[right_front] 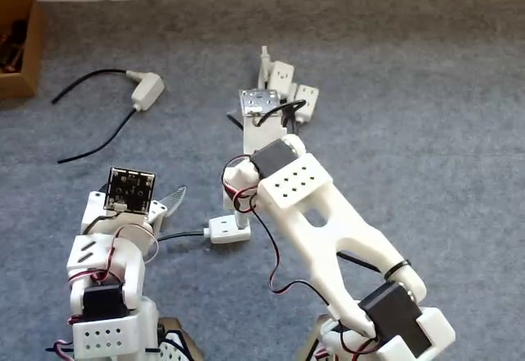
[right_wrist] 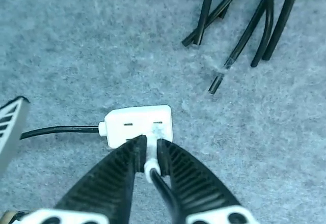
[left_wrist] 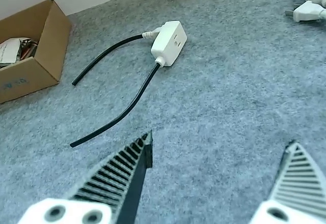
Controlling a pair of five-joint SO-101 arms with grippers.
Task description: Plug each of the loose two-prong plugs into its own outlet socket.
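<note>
Starting nearest the bases, your right gripper (right_wrist: 151, 145) is clamped on a white plug (right_wrist: 152, 169), and the plug's black lead (right_wrist: 163, 193) runs back between the fingers. The plug's nose touches the slotted top face of a white outlet socket (right_wrist: 137, 124) lying flat on the grey carpet (right_front: 426, 90). You cannot tell whether the prongs are seated. The socket's own cable (right_wrist: 61, 130) runs off sideways toward your left gripper (left_wrist: 219, 140). That gripper's fingers stand wide apart, well above the carpet.

Past the socket you have a bunch of black cords (right_wrist: 244, 25) with their ends loose on the carpet. Farther out, well apart from your left gripper, lies a second socket block (left_wrist: 168, 43), slots facing sideways, with a black cord leaving each of two sides. At about the same depth on the other side, a loose plug (left_wrist: 308, 11) lies with its prongs bare. A cardboard box (left_wrist: 30, 56) sits farthest, at the carpet's edge.
</note>
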